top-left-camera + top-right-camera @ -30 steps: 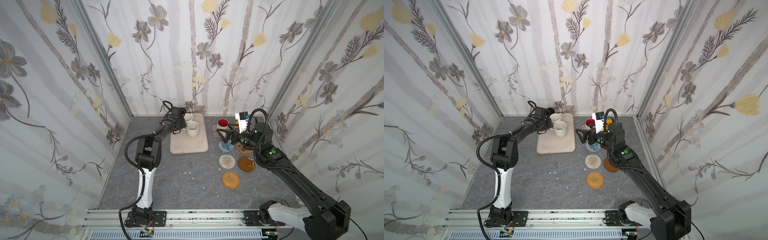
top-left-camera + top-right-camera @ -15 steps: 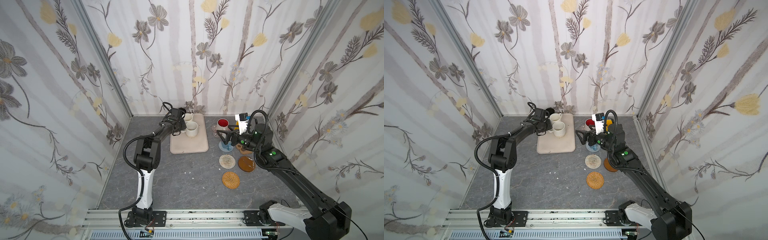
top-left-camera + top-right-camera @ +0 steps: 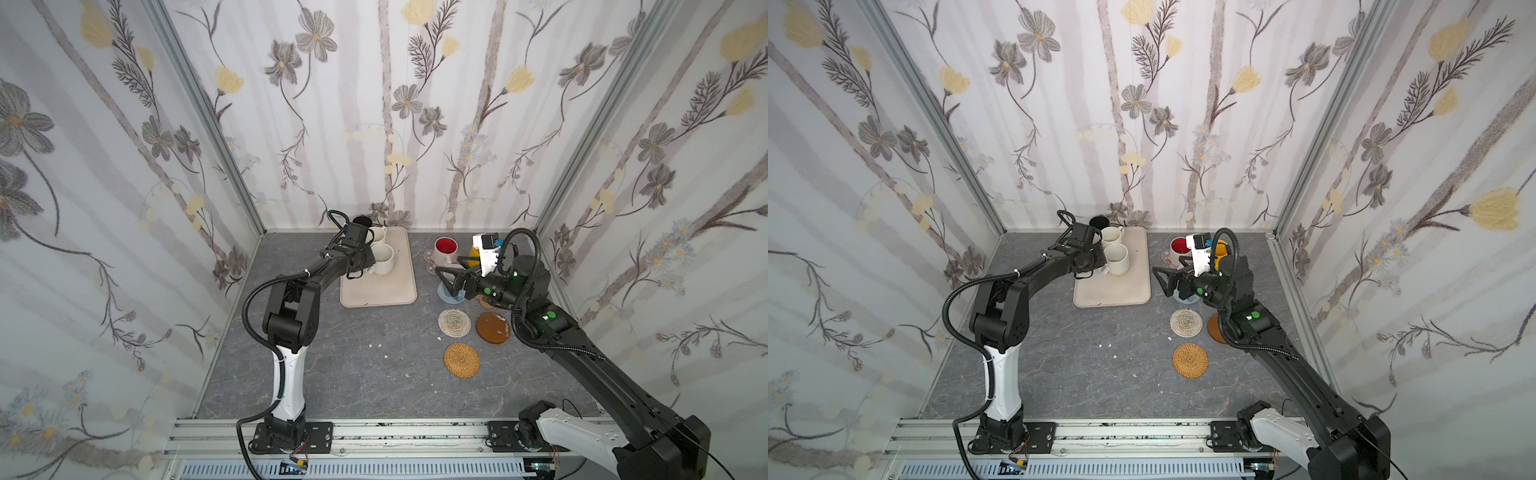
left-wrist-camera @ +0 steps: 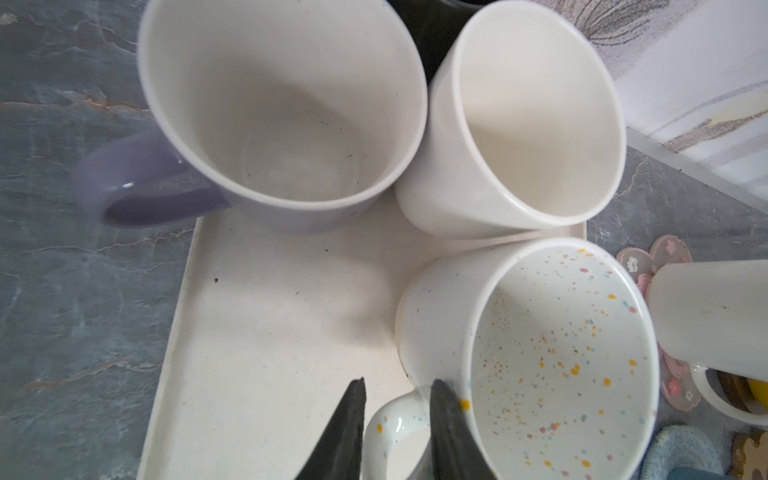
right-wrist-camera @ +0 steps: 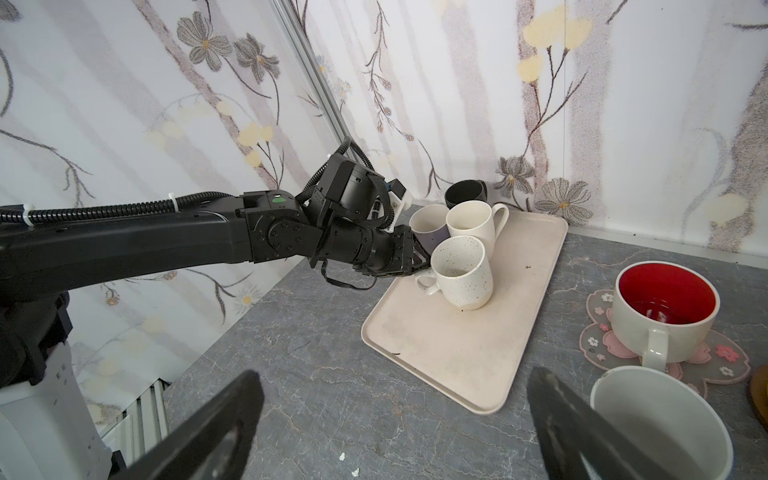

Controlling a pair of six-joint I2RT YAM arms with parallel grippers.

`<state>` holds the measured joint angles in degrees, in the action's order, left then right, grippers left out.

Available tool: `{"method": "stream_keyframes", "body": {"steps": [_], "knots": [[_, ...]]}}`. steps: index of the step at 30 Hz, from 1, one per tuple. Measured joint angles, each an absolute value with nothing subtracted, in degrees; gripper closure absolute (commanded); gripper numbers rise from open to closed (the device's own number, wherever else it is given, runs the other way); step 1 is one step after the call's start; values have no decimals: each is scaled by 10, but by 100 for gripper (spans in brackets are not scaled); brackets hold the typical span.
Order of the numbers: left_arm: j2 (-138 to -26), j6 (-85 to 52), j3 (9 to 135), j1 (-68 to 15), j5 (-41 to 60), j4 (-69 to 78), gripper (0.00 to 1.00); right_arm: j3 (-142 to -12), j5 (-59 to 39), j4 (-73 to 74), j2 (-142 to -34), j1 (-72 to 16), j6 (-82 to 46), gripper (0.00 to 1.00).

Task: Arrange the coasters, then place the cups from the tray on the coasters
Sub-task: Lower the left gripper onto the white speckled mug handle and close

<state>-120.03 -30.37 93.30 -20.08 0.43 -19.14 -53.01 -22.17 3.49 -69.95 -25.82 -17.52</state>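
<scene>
On the tray [image 3: 376, 297], your left claw [image 4: 397, 384] straddles the handle [image 4: 392, 420] of the speckled cup [image 4: 540, 353], clamped or not I cannot tell: squeeze firmly, lift straight.

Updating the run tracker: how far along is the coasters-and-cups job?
Done: red-inside mug sits on the pink-flower coaster. In hand: left gripper fingers straddle the handle of the speckled mug on the tray; grip unconfirmed. Right gripper open, empty. Left: lavender mug and plain cream mug wait on the tray; beige woven coaster, tan rattan coaster and brown disc coaster lie bare.
</scene>
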Motion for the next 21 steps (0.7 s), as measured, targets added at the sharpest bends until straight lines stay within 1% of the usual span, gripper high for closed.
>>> {"method": "stream_keyframes", "body": {"steps": [11, 18, 21], "knots": [[-1172, -313, 883, -226, 9, -198, 71, -511, -219, 33, -668, -263, -180, 0], [-1149, -305, 864, -224, 6, -200, 66, -510, -206, 27, -662, -263, -184, 1], [-1133, -299, 859, -224, 7, -200, 61, -511, -199, 23, -662, -263, -184, 0]]}}
